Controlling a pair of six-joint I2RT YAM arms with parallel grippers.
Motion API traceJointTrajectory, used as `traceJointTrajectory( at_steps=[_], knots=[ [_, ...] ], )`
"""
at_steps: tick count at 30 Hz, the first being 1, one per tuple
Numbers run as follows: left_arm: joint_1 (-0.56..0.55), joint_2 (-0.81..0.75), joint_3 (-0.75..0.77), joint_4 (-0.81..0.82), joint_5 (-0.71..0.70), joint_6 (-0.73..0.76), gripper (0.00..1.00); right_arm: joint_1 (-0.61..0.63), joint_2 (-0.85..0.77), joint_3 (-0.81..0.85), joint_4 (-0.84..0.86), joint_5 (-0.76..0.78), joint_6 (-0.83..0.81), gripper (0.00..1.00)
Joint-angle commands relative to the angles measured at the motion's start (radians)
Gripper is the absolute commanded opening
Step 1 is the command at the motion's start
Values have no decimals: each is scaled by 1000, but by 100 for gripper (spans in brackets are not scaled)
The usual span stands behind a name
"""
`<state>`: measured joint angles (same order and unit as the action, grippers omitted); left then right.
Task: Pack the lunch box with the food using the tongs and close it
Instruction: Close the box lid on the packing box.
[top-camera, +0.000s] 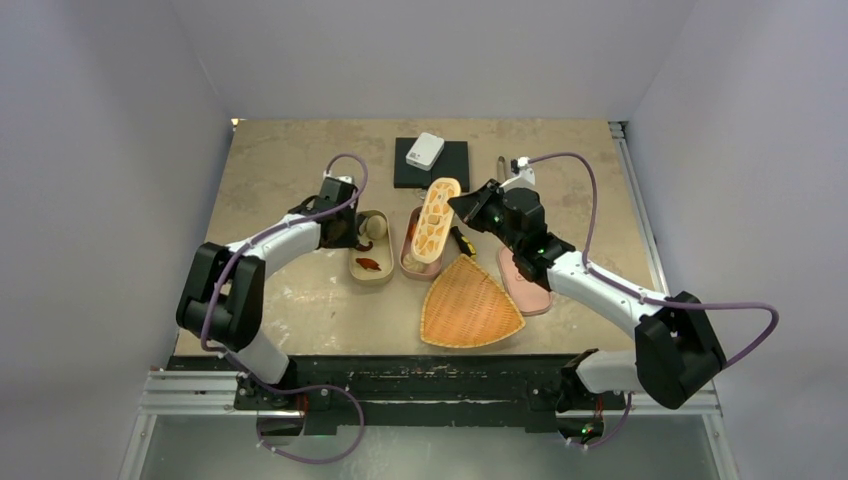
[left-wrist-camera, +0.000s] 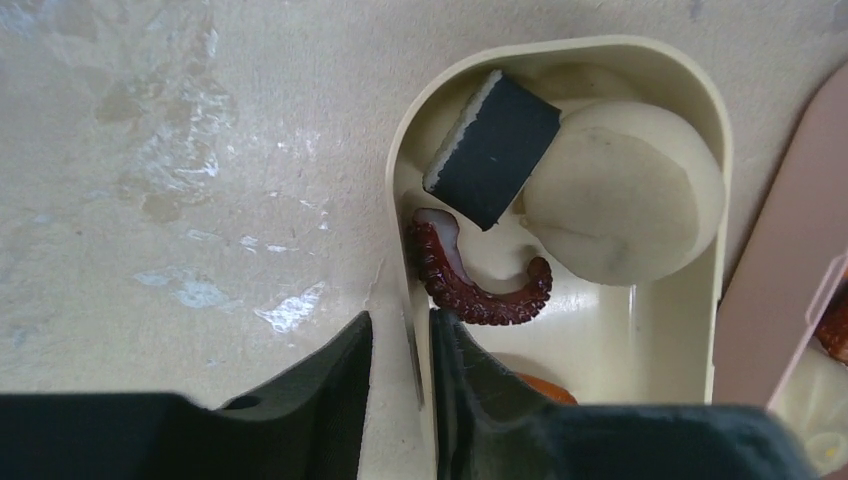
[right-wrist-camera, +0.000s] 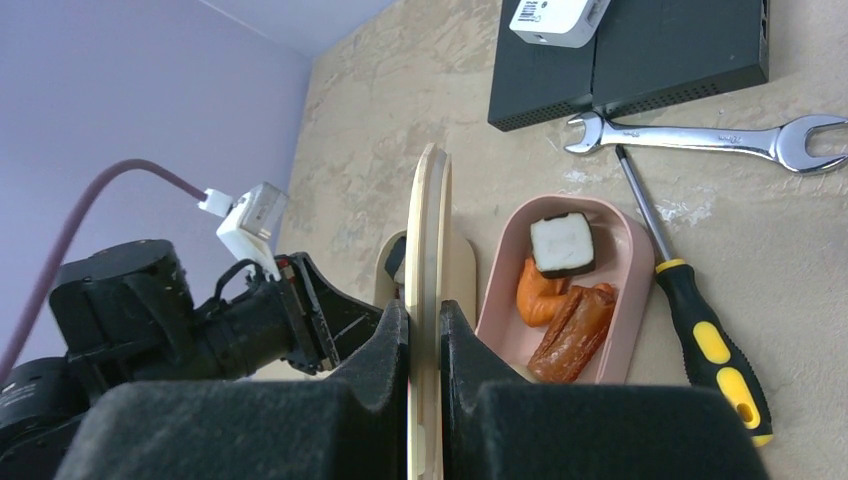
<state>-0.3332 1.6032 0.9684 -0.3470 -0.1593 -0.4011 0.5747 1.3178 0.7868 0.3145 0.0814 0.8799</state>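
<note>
The cream lunch box (top-camera: 371, 273) (left-wrist-camera: 712, 300) holds food: a black-and-white piece (left-wrist-camera: 495, 145), a round beige bun (left-wrist-camera: 620, 195), a red tentacle (left-wrist-camera: 480, 290) and an orange bit (left-wrist-camera: 545, 388). My left gripper (top-camera: 350, 232) (left-wrist-camera: 402, 320) is closing on its left wall, one finger inside and one outside. Beside it, the pink box (top-camera: 408, 262) (right-wrist-camera: 625, 300) holds a black-and-white piece (right-wrist-camera: 560, 243), an orange piece (right-wrist-camera: 540, 295) and a brown sausage (right-wrist-camera: 575, 335). My right gripper (top-camera: 462, 205) (right-wrist-camera: 424, 305) is shut on the cream lid (top-camera: 437, 220) (right-wrist-camera: 428, 230), held on edge above the pink box. The tongs are out of view.
A woven fan-shaped tray (top-camera: 470, 305) lies in front of the boxes, and a pink lid (top-camera: 525, 285) sits under the right arm. A black box (top-camera: 430, 165) (right-wrist-camera: 640, 60) carries a white device (top-camera: 425, 150) (right-wrist-camera: 555, 20) at the back. A silver wrench (right-wrist-camera: 700, 135) and a yellow-and-black screwdriver (top-camera: 462, 240) (right-wrist-camera: 700, 330) lie right of the pink box.
</note>
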Motion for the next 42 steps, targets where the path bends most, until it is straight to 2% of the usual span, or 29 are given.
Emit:
traceJointTrajectory(
  at_steps=[1,3,8,13,18,20,24,26,30,32,35,37,39,41,42],
  knots=[
    [10,38,18,0,15,9,16,-3,-19,29,60,-19,-8,0],
    [11,40,23,-2,7,12,0,-3,-25,25,57,-19,-9,0],
    [4,-89,-38,93,-64,15,0,-3,-34,19,48,-17,-4,0],
    [-74,-283,-142,192,-298,55,0,-3,-30,12,56,-17,6,0],
    [-100,-378,-191,236,-384,37,0,-3,-20,12,76,-9,3,0],
    [-98,-413,-220,275,-385,24,0,-3,-21,12,73,-10,2,0],
    [-100,-369,-172,194,-355,-25,0,-3,-31,12,63,-2,-1,0],
    [-102,-399,-215,276,-332,-17,0,-3,-35,14,54,1,-1,0],
    [-101,-373,-186,233,-348,6,0,-3,-36,14,55,1,-1,0],
    [-98,-368,-192,244,-313,4,0,-3,-33,15,56,0,-1,0],
    [-109,-382,-185,243,-384,6,0,-3,-32,15,57,1,-1,0],
    [-119,-414,-237,311,-323,34,0,-3,-35,11,55,3,0,0],
    [-133,-392,-185,239,-415,20,0,-4,-37,9,55,-2,1,0],
    [-94,-409,-216,268,-325,10,0,-3,-38,9,51,-8,1,0],
    [-124,-415,-225,294,-322,27,0,-3,-38,8,52,-7,1,0]
  ],
)
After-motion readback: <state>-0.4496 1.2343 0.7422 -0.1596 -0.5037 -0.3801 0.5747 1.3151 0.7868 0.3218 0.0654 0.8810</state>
